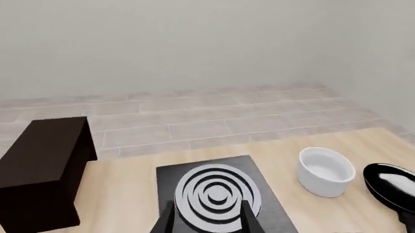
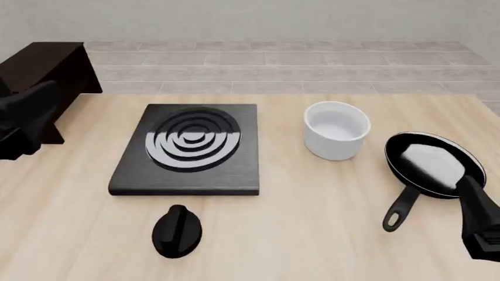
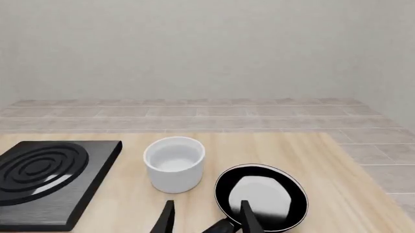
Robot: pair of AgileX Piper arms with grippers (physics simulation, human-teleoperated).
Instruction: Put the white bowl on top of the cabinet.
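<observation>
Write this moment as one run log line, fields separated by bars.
white bowl: on table, between stove plate and frying pan | cabinet: top bare | left gripper: open | right gripper: open, holding nothing

Left arm [image 2: 27, 117] coming in at the front view's left edge, a dark bulk held low, its gripper not distinguishable there. Left gripper [image 1: 209, 218] showing in its own wrist view, two dark fingers [image 1: 167, 221] standing apart, nothing between them. Right arm [image 2: 483, 219] entering at the front view's lower right corner. Right gripper [image 3: 206, 218] likewise spread, fingers [image 3: 248, 216] parted and holding nothing.
</observation>
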